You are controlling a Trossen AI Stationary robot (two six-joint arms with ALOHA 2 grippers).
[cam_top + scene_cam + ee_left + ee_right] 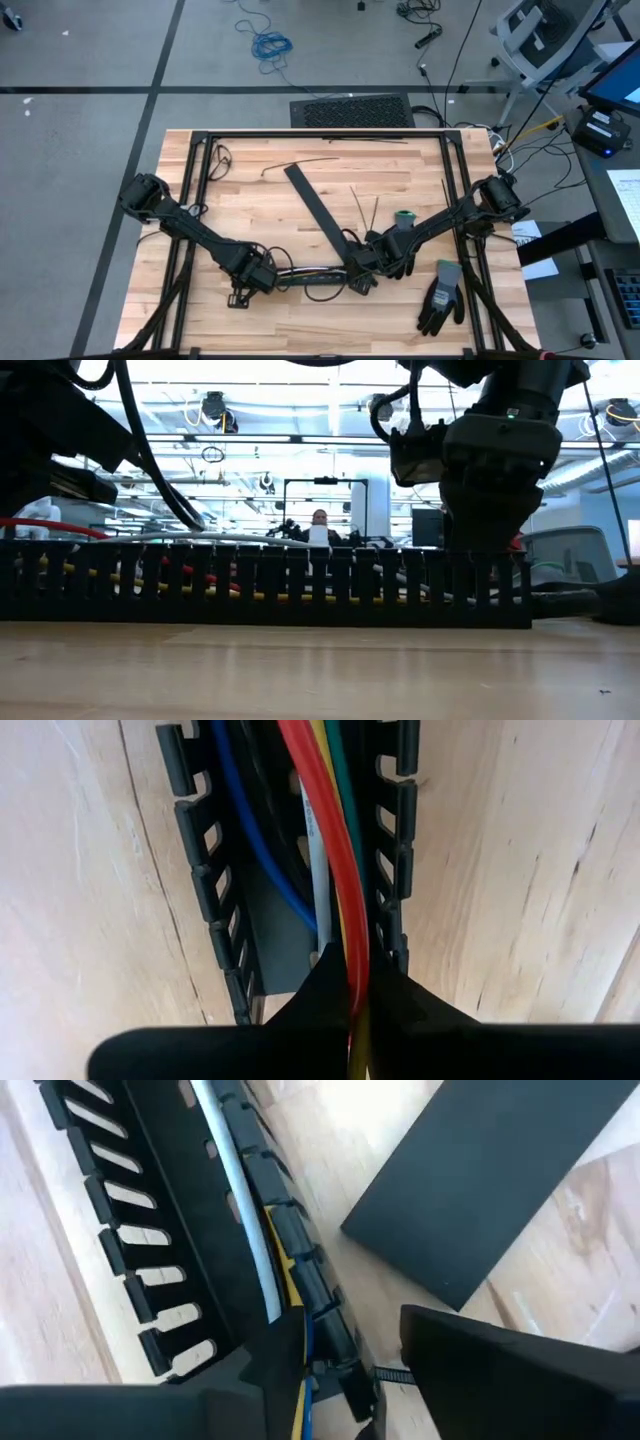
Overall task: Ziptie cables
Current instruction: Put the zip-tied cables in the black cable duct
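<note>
Loose bundle of thin multicoloured cables lies in black slotted plastic duct, near front of pale wooden table. Left gripper pinched together on red and yellow strands at duct's left end, likely keeping bundle taut. Right gripper at duct's right end, fingers half apart straddling duct wall; a zip tie seems to show there, grip unclear. Flat black cover strip lies diagonal just behind. Black work glove lies right.

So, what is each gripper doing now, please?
Left gripper: shut on the cables.
Right gripper: cannot be told, at the strip.
</note>
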